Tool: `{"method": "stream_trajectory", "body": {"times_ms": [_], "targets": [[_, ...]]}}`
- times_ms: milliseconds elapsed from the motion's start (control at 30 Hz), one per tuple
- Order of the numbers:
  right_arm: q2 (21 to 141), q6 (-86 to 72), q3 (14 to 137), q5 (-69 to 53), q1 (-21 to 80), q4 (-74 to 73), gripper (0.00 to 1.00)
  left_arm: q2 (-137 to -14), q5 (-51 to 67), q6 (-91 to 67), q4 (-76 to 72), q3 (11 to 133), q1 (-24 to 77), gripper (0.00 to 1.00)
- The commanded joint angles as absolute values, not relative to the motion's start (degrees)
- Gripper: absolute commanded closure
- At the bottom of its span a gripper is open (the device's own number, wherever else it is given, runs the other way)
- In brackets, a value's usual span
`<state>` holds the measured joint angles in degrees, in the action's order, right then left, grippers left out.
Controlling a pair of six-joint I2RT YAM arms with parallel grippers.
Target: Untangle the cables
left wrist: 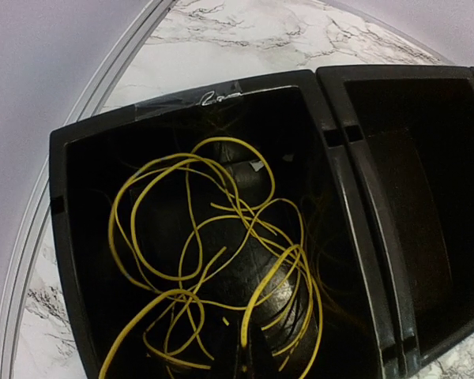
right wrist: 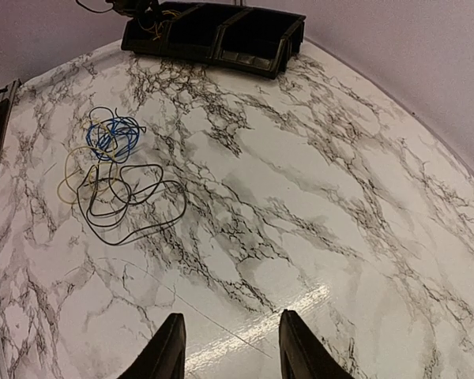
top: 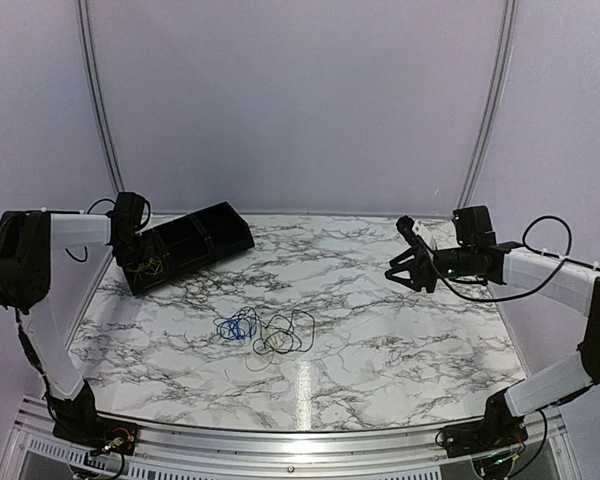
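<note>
A yellow cable [left wrist: 213, 237] lies loosely coiled in the left compartment of a black tray [left wrist: 332, 134], also seen in the top view [top: 152, 267]. My left gripper [left wrist: 249, 355] hangs over that compartment [top: 143, 252]. Its dark fingers look closed together on a thin yellow strand. On the marble table, a blue cable [top: 237, 325], a black cable [top: 288, 335] and a pale cable [top: 258, 358] lie tangled together; the right wrist view shows the blue one [right wrist: 114, 134] and the black one [right wrist: 130, 205]. My right gripper [right wrist: 229, 324] is open and empty, held above the table's right side [top: 408, 272].
The black tray [top: 215, 240] has several compartments and sits at the table's back left, tilted. The other compartments [left wrist: 419, 221] look dark and bare. A curved metal rail [top: 280, 440] edges the table front. Purple walls surround the table.
</note>
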<state>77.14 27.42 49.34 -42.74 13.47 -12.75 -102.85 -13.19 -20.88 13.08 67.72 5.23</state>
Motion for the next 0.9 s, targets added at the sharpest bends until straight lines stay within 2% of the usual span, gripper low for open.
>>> {"method": "stream_trajectory", "body": {"times_ms": [0,267,500,800,867], "targets": [[77.6,28.2,51.4,-41.9,13.2,-13.6,0.59,-106.2,-15.1,-21.9,12.1,72.4,4.8,1.00],[77.7,28.7,51.4,-41.4,13.2,-13.7,0.59,-110.7,-9.1,-23.9,11.2,76.6,4.8,1.00],[77.9,29.1,51.4,-41.2,13.2,-13.9,0.59,-108.5,-13.9,-24.2,11.4,72.6,4.8,1.00],[79.0,29.9,52.4,-41.7,13.2,-15.6,0.59,-106.8,-14.3,-22.3,12.5,71.3,4.7,1.00],[78.6,29.9,52.3,-41.5,13.2,-15.5,0.59,-106.1,-13.7,-22.2,12.5,71.6,4.7,0.94]]}}
